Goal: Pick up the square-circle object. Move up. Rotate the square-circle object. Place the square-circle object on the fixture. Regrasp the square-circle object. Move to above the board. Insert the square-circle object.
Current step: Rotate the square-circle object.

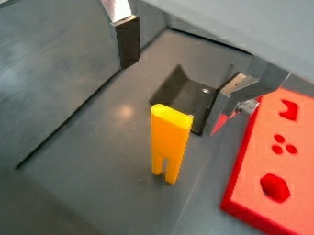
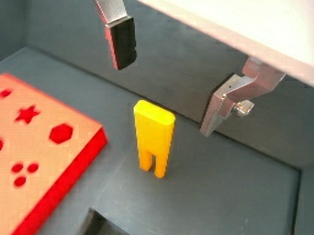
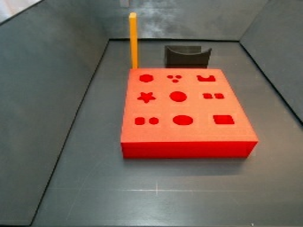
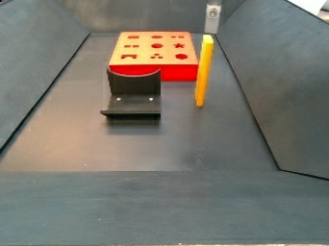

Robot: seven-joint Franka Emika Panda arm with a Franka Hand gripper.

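Both side views show the whole red board (image 3: 187,111), its cut-outs and the fixture (image 3: 187,56); wrist views crop them. The square-circle object (image 2: 153,138) stands upright on the floor beside the board's edge. The gripper (image 2: 172,78) hangs above it, fingers (image 2: 123,44) wide apart, holding nothing.

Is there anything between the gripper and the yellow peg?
No. In a wrist view, the open gripper hangs above the upright square-circle object, with only empty air between.

Gripper (image 2: 166,73) above upright square-circle object (image 2: 153,138), seemingly clear
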